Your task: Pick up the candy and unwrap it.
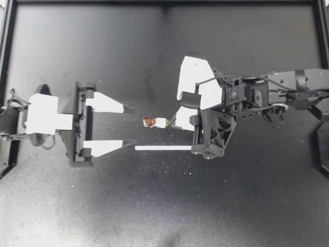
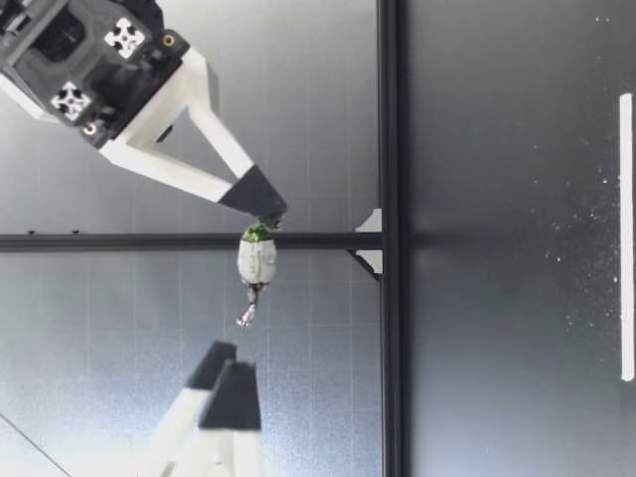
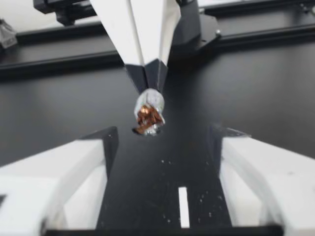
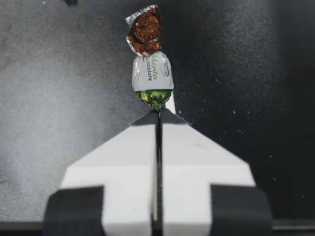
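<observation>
Right jaws clamped on green twist (image 1: 168,123) of silver-wrapped candy (image 1: 160,122), aloft at frame centre. Left jaws wide open, short of brown twist (image 1: 149,122). Pickup looks done; next needs left jaws onto brown twist, then pull.

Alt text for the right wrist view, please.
My right gripper, jaws shut on the green twisted end of a wrapped candy, holds it out ahead, brown twisted end farthest from the jaws. Dark table behind.
</observation>
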`<state>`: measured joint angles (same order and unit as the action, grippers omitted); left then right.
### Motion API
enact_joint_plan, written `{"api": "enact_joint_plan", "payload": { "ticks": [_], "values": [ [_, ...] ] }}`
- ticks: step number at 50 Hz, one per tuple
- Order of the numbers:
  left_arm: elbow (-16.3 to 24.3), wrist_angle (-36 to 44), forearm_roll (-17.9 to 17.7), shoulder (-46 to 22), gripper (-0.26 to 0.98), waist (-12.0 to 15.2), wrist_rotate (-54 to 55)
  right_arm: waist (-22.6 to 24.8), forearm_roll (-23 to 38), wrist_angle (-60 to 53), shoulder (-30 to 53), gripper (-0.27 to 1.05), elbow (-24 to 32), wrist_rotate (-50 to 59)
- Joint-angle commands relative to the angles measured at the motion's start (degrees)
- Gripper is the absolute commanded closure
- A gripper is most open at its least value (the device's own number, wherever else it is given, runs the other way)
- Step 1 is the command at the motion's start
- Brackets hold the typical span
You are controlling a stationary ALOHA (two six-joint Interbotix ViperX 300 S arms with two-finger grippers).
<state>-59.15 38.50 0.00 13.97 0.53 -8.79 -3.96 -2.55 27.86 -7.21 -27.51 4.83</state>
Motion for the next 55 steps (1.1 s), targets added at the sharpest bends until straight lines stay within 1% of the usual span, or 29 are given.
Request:
{"api": "enact_joint_plan", "payload": {
  "ticks": [1,12,19,22,24,28,37,38,41,46,55],
  "values": [
    [1.76,0.88,-0.09,-0.53,0.08,0.0,-0.09,0.7,-0.09,-0.53,-1.14,0.95,1.58,-0.09],
    [3.87,0.88,-0.09,-3.16,0.08,0.09,-0.35,1.32,-0.09,-0.53,-1.14,0.95,1.58,0.09],
    [4.22,0.88,-0.09,-3.52,0.09,0.0,-0.35,1.67,-0.09,-0.53,-1.05,0.95,1.58,0.09],
    [4.39,0.79,-0.09,-3.69,0.11,0.0,-0.35,1.76,-0.09,-0.53,-1.05,0.95,1.49,0.09],
    [4.48,0.79,-0.09,-3.87,0.14,0.0,-0.35,1.76,-0.09,-0.53,-1.05,0.95,1.49,0.09],
    [4.66,0.44,-0.09,-4.04,0.28,0.09,-0.35,1.85,-0.09,-0.53,-1.05,0.95,1.58,0.09],
    [4.48,0.44,0.0,-3.87,0.67,0.09,-0.44,1.76,-0.09,-0.53,-1.05,0.95,1.32,0.18],
    [4.13,0.7,0.0,-3.6,0.73,0.0,-0.35,1.76,-0.09,-0.53,-0.97,0.95,1.23,0.26],
    [3.96,0.7,0.0,-3.25,0.82,0.0,-0.35,1.76,-0.26,-0.53,-0.97,0.95,1.14,0.26],
    [3.43,0.7,0.0,-3.16,0.9,0.09,0.26,1.76,-0.44,-0.62,-0.97,0.95,1.05,0.18],
    [2.11,1.41,-0.09,-2.2,0.91,0.0,0.97,1.76,-0.44,-1.41,-1.49,0.95,-0.26,0.09]
  ]
}}
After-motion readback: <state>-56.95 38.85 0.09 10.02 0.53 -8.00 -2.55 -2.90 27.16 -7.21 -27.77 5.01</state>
